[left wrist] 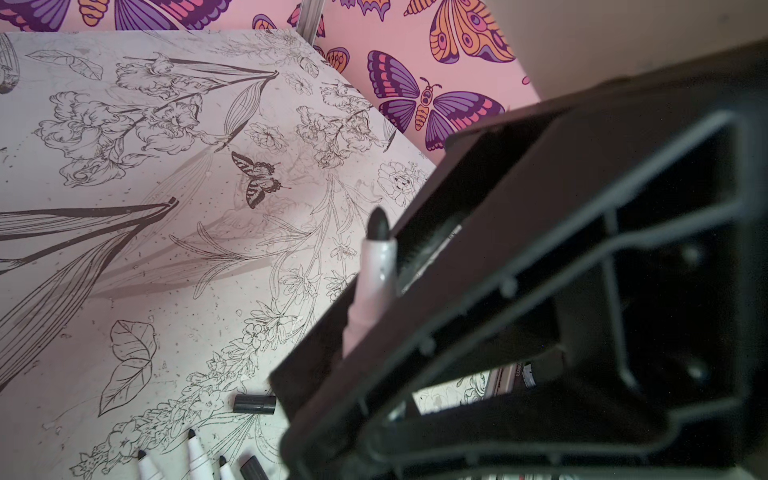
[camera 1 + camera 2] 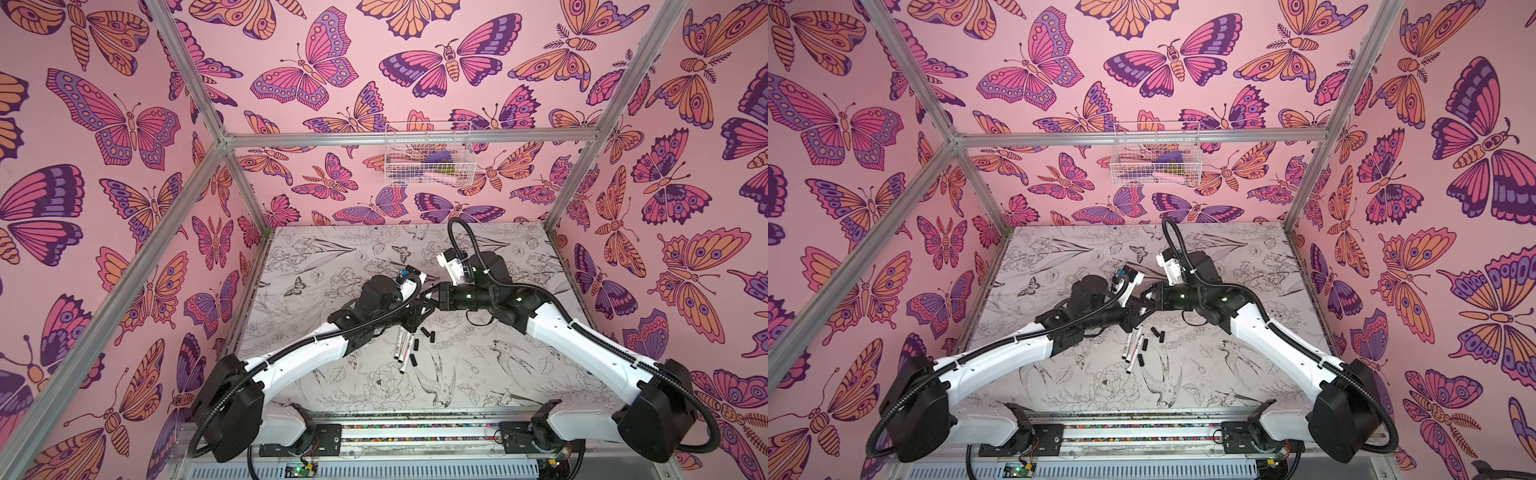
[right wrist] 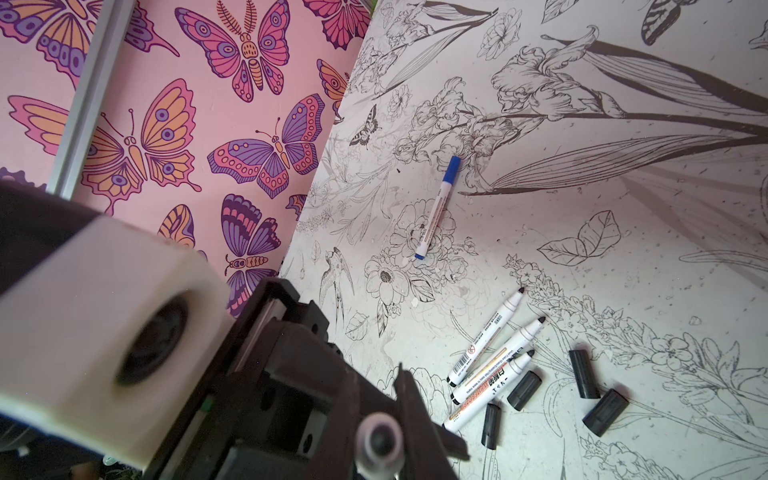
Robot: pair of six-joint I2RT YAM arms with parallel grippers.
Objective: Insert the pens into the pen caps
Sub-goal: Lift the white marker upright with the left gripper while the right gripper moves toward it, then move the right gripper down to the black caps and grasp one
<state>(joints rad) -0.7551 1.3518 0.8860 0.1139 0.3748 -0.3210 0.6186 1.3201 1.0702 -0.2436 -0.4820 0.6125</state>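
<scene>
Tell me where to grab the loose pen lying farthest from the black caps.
Take the pen on its white barrel near the tip end, coming straight down, jaws across it. The three pens fan out: back ends nearly touch, tips stand apart, and nothing lies along its outer side.

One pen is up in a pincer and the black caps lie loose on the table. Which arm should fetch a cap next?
Probably left. The right pincer grips the pen, tip outward, so it is busy. Four black caps lie loose on the table, in plain sight of the right wrist view.
</scene>
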